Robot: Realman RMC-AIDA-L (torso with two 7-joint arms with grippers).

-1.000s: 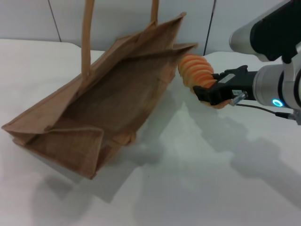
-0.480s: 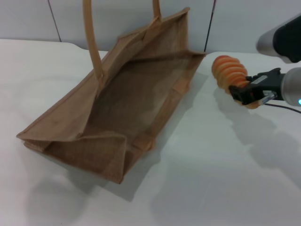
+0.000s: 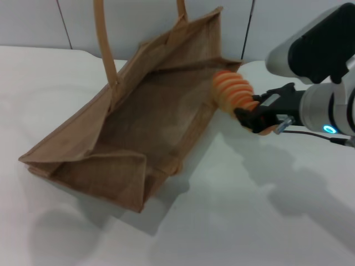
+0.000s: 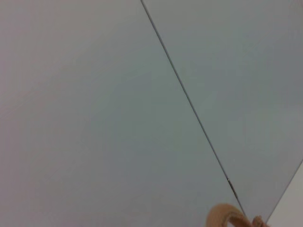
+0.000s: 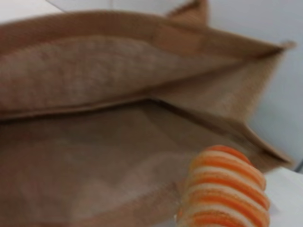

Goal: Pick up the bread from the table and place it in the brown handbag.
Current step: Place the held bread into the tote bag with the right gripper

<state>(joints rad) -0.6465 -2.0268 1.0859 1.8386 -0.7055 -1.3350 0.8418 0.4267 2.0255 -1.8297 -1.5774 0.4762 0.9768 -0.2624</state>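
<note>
At centre right of the head view, the right gripper [image 3: 256, 117] is clenched on the near end of the bread [image 3: 236, 95], which is held clear of the worktop [image 3: 249, 221]; the loaf's far end reaches the right-hand rim of the brown handbag [image 3: 138, 127], which lies tipped with its mouth open toward the camera; whether loaf and rim touch cannot be told. In the right wrist view the bread [image 5: 227, 194] sits at the lower right of the frame, just before the open mouth of the bag [image 5: 94, 142]. The step in hand appears to be insertion; it would be done well by carrying the loaf past the rim and well over the bag's inner floor before releasing, by keeping the loaf's long axis aligned with the opening, and by avoiding a push against the soft side wall, which could fold or shift the bag. Hidden or unclear: the tops of both handles [image 3: 104, 41] are cut off at the upper edge of the head view; the left gripper is not seen, its wrist view showing only a pale panelled wall [image 4: 118, 109] and a tan scrap at the lower edge, probably a handle; the right fingers [image 3: 247, 116] are partly masked by the loaf.
</note>
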